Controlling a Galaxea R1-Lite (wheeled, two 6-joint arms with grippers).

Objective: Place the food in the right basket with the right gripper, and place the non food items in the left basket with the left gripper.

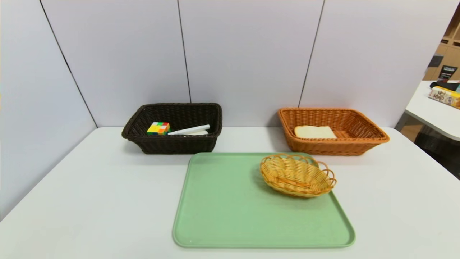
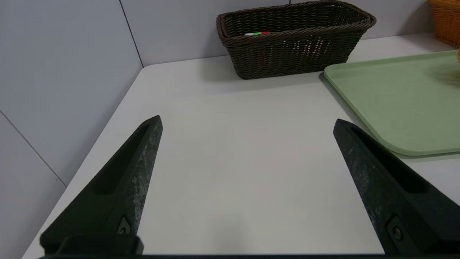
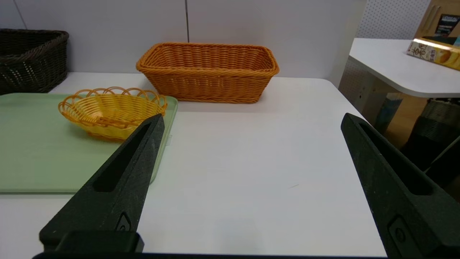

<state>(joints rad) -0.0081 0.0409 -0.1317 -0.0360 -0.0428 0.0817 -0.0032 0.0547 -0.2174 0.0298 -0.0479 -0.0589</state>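
A slice of bread [image 1: 315, 132] was seen in the orange basket [image 1: 373, 133] at right of centre, a colour cube [image 1: 158, 128] and white pen [image 1: 189, 130] in the dark basket [image 1: 171, 145] (left of centre), while the left gripper [image 2: 248, 124] and right gripper [image 3: 251, 118] were held wide apart, empty, above the table [image 1: 90, 194].

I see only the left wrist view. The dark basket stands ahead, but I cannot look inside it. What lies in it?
Observer: The head view shows a colourful cube and a white pen inside the dark basket.
Operator: And the other big basket?
Observer: The orange basket holds a slice of bread.
Operator: What remains to sort?
Observer: Nothing loose that I can see. The green tray bears only a small yellow wicker basket, seemingly empty.
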